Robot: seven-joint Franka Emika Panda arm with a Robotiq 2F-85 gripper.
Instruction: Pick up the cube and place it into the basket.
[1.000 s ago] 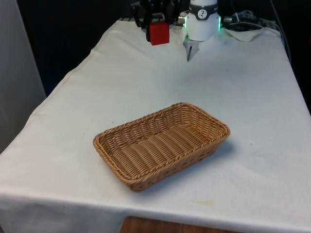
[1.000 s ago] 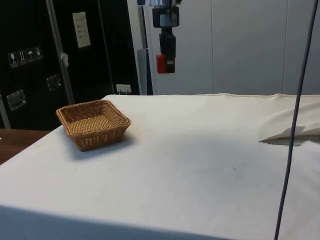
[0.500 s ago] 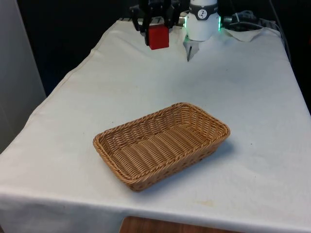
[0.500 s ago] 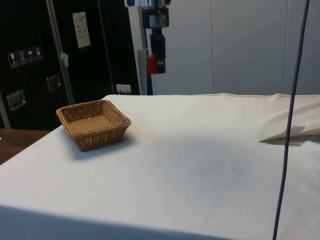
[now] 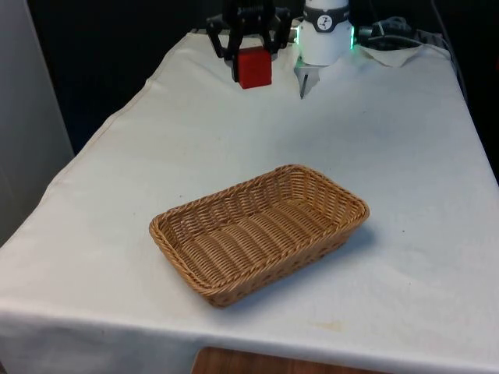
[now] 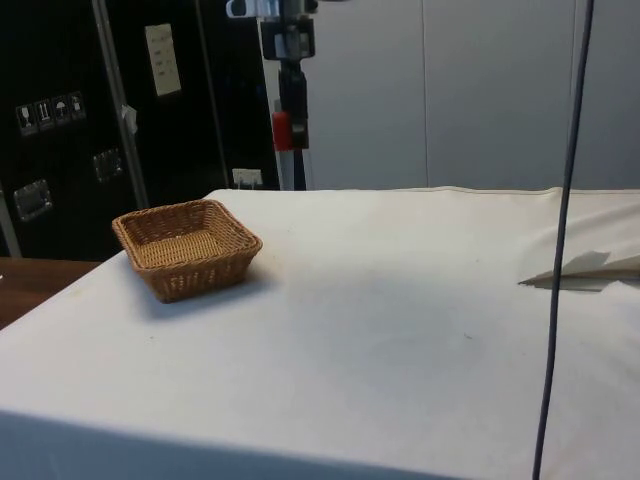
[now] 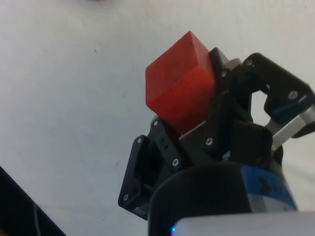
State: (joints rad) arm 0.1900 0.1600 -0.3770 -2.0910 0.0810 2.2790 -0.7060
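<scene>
The pincer [image 5: 251, 53] is gripping the red cube [image 5: 253, 68] in the air and has been carrying it across the surface [image 5: 405, 140], from the basket's [image 5: 260, 232] twelve o'clock; transport is underway, release still ahead.

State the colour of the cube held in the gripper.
Red. The cube, clamped in the gripper, shows best in the wrist view.

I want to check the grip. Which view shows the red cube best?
The wrist view: the red cube sits large between the gripper fingers. The front view shows it small; the side view shows a sliver.
</scene>
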